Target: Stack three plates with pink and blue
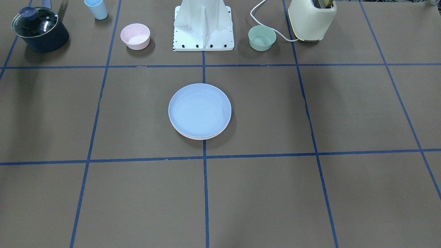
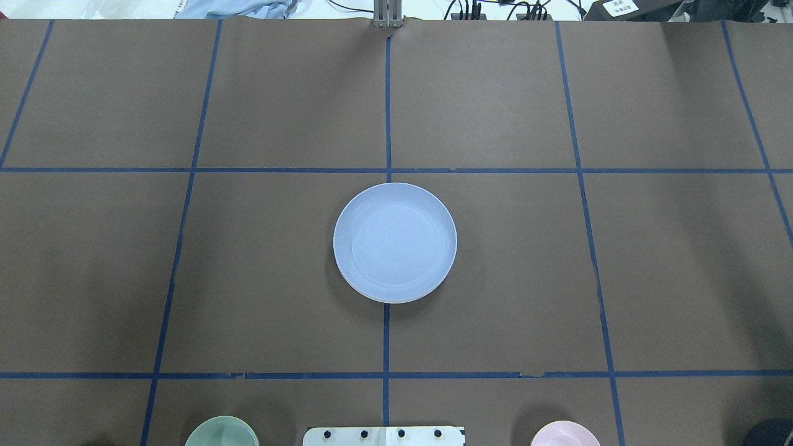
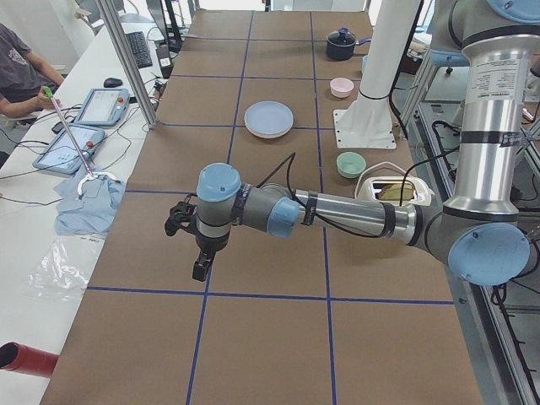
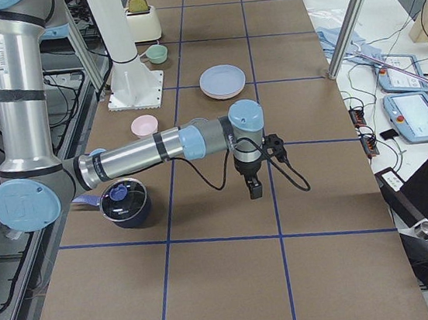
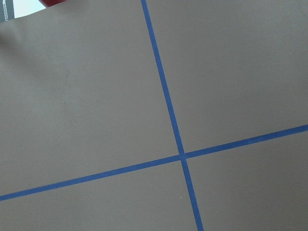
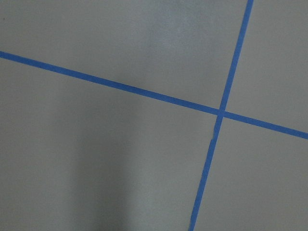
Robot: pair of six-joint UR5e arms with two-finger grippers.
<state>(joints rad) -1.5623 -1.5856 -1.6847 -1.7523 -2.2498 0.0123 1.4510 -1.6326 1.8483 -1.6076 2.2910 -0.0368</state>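
A stack of plates sits at the table's middle with the light blue plate [image 1: 200, 109] on top; it also shows in the overhead view [image 2: 395, 241]. Only thin pale rims [image 1: 201, 137] of the plates beneath show, so I cannot tell their colours. My left gripper [image 3: 200, 268] shows only in the left side view, hovering high over bare table far from the stack [image 3: 269, 118]. My right gripper [image 4: 254, 189] shows only in the right side view, also far from the stack [image 4: 222, 81]. I cannot tell whether either is open or shut. Both wrist views show table and blue tape, the left one also a red object at its top left.
A small pink bowl [image 1: 135, 36] and a mint-green bowl [image 1: 262, 38] flank the robot base [image 1: 203, 29]. A lidded dark pot [image 1: 39, 29], a blue cup [image 1: 96, 8] and a cream toaster [image 1: 311, 19] stand along the robot's edge.
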